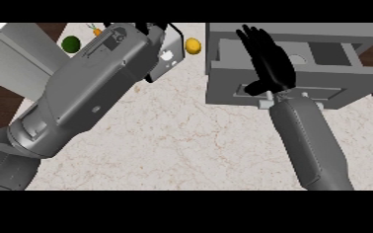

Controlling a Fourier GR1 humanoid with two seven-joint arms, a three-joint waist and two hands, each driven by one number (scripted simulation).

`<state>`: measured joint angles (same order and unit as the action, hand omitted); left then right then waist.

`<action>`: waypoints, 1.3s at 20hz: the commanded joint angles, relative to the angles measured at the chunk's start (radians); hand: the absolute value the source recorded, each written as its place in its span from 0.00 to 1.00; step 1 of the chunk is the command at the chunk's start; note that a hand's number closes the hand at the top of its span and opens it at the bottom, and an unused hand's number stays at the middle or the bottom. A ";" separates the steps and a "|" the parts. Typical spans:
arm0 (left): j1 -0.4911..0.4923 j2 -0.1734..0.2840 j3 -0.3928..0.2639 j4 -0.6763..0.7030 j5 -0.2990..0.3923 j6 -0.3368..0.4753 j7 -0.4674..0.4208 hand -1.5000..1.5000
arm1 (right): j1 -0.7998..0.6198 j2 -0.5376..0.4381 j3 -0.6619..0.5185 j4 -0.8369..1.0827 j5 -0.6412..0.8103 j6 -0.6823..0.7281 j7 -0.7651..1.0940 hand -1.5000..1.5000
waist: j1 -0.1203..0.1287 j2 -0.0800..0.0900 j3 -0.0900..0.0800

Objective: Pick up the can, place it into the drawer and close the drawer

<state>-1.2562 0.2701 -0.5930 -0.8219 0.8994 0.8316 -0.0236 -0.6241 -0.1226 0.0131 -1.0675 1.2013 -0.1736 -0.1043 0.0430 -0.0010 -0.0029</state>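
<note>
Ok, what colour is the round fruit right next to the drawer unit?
Yellow-orange fruit, seen in the head view, just left of the grey drawer unit.

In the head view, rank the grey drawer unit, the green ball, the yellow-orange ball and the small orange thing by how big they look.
1. Grey drawer unit, by far.
2. Green ball.
3. Yellow-orange ball, only slightly smaller than the green one.
4. Small orange thing, partly hidden by the left forearm, so unsure.

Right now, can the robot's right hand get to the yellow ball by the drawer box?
Probably yes. The right hand is open over the drawer box, and the yellow ball lies just past the box's left side on the counter, with nothing between them.
</note>
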 commanded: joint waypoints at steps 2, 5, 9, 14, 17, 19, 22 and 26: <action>0.025 0.031 0.019 -0.027 -0.019 -0.026 0.010 0.00 | -0.051 -0.037 -0.067 0.261 0.018 -0.193 -0.084 0.00 | -0.002 0.017 0.005; 0.080 0.060 -0.008 -0.114 -0.050 0.012 0.034 0.00 | -0.117 -0.024 -0.066 0.343 0.059 -0.224 -0.047 0.00 | 0.006 0.009 0.004; 0.091 0.076 0.005 -0.155 -0.051 0.016 0.058 0.00 | -0.203 -0.012 -0.098 0.459 0.080 -0.303 -0.015 0.00 | 0.016 0.014 0.004; 0.101 0.117 0.027 -0.202 -0.061 0.009 0.076 0.00 | -0.280 -0.015 -0.144 0.580 0.076 -0.424 -0.037 0.00 | 0.030 0.021 0.005; 0.168 0.140 0.009 -0.268 -0.064 0.001 0.096 0.00 | -0.316 -0.054 -0.172 0.643 0.072 -0.454 -0.054 0.00 | 0.044 0.020 0.005; 0.108 0.113 0.007 -0.235 -0.083 0.039 0.115 0.00 | -0.354 -0.038 -0.175 0.686 0.093 -0.508 -0.026 0.00 | 0.039 0.026 0.006; 0.141 0.138 0.020 -0.268 -0.090 0.009 0.106 0.00 | -0.415 -0.068 -0.187 0.744 0.095 -0.509 -0.041 0.00 | 0.037 0.026 0.005; 0.154 0.176 0.034 -0.288 -0.095 -0.009 0.128 0.00 | -0.490 -0.092 -0.204 0.782 0.096 -0.519 -0.020 0.00 | 0.040 0.029 0.005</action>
<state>-1.1172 0.4317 -0.5662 -1.0981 0.8166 0.8319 0.0995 -1.0465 -0.1943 -0.1761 -0.3349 1.2908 -0.6652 -0.1398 0.0853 0.0240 0.0013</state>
